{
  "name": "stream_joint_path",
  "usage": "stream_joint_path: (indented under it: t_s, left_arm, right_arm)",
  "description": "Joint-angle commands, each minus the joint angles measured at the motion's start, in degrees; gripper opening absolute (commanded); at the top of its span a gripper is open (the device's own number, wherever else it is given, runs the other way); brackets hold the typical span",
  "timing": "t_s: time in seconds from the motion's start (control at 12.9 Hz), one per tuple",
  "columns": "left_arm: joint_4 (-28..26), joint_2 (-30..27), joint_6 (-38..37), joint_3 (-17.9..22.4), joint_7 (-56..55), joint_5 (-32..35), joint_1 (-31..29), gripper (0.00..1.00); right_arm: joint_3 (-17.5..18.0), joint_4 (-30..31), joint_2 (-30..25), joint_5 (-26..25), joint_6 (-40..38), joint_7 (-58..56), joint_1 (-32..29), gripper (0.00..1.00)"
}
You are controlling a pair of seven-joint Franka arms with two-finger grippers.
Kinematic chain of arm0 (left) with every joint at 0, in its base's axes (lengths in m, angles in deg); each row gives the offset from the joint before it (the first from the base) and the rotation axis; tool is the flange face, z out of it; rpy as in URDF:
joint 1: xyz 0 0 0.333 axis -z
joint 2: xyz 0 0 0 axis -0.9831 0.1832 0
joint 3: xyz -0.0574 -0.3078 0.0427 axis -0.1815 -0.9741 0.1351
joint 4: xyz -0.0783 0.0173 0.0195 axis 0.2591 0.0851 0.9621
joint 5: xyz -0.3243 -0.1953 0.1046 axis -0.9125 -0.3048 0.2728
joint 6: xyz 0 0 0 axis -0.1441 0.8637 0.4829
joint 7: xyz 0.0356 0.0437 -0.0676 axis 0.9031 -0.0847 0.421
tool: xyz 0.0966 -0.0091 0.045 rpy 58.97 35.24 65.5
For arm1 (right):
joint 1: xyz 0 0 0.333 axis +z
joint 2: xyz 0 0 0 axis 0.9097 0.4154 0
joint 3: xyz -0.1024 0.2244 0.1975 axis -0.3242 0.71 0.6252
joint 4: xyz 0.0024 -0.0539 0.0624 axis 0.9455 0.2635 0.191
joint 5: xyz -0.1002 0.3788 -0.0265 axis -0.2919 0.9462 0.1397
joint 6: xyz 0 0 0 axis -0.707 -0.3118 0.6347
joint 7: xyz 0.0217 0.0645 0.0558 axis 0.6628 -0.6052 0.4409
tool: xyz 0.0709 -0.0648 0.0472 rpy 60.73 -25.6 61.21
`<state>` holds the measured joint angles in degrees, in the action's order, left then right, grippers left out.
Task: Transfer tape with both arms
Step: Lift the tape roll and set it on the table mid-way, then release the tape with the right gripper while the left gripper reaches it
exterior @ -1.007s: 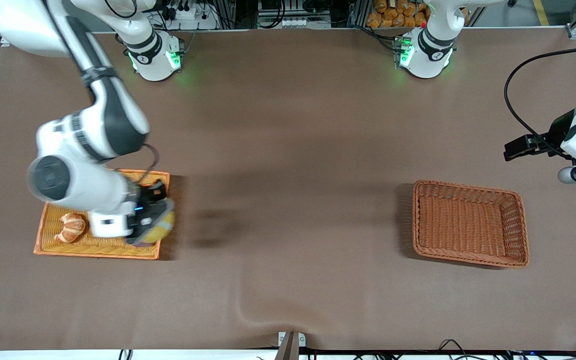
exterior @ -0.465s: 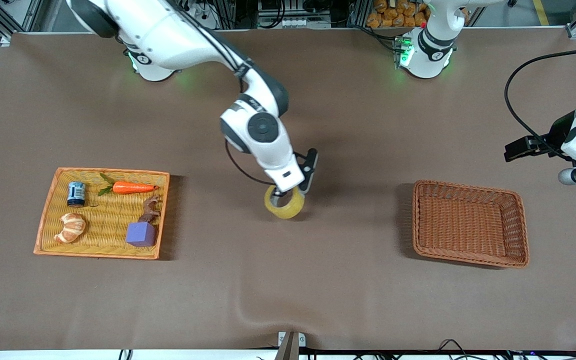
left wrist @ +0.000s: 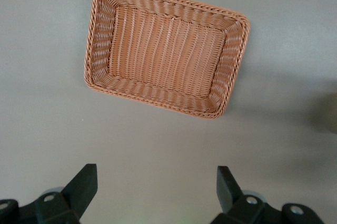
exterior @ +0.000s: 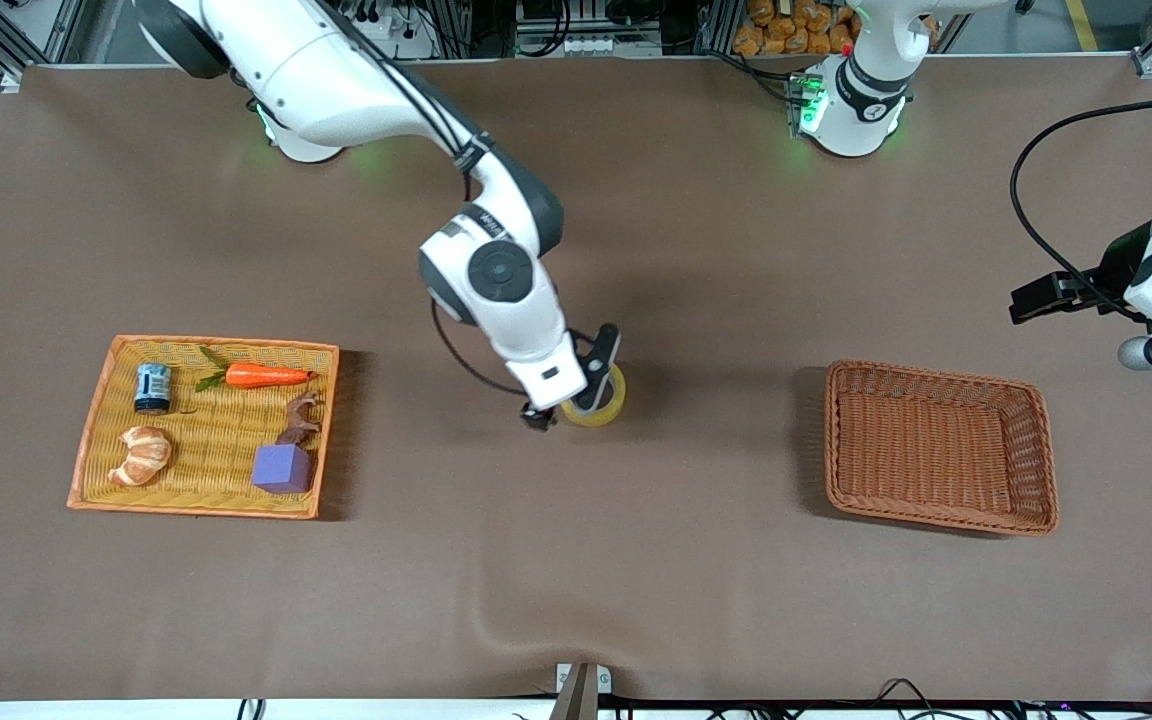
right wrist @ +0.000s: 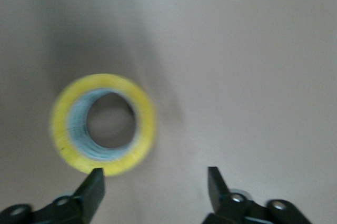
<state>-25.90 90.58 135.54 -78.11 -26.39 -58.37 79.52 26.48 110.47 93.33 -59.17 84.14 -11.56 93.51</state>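
The yellowish tape roll (exterior: 604,404) lies flat on the brown table near its middle, hollow core facing up. My right gripper (exterior: 569,391) hangs just above it, open and empty. In the right wrist view the tape (right wrist: 102,124) sits beside one finger and outside the gap of the right gripper (right wrist: 152,182). My left gripper (exterior: 1041,296) waits in the air at the left arm's end of the table, over bare table beside the basket. The left wrist view shows the left gripper (left wrist: 157,179) open and empty.
An empty brown wicker basket (exterior: 939,447) stands toward the left arm's end; it also shows in the left wrist view (left wrist: 166,50). An orange flat tray (exterior: 96,430) toward the right arm's end holds a croissant (exterior: 141,455), carrot (exterior: 266,376), small jar (exterior: 152,387), purple block (exterior: 282,467) and toy animal (exterior: 302,418).
My right arm carried the tape from the tray to the table's middle, then let go. The tape went from hanging roughly flat in the jaws to lying on the table. The left arm has not moved.
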Motion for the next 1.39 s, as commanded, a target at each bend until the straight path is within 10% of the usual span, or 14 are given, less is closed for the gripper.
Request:
stream_joint_path:
  t_s: [0.0,1.32]
  left_arm:
    - [0.8,1.0,2.4,-0.2,-0.1,-0.5,0.9,1.0]
    - [4.6,34.6,35.4,-0.4,-43.7,-4.8,37.9,1.0]
  right_arm:
    - [1.1,0.9,-3.7,-0.4,-3.8,-0.3,-5.7,1.0]
    - [1.2,10.4,-19.7,0.9,-20.2,10.5,-31.0,1.0]
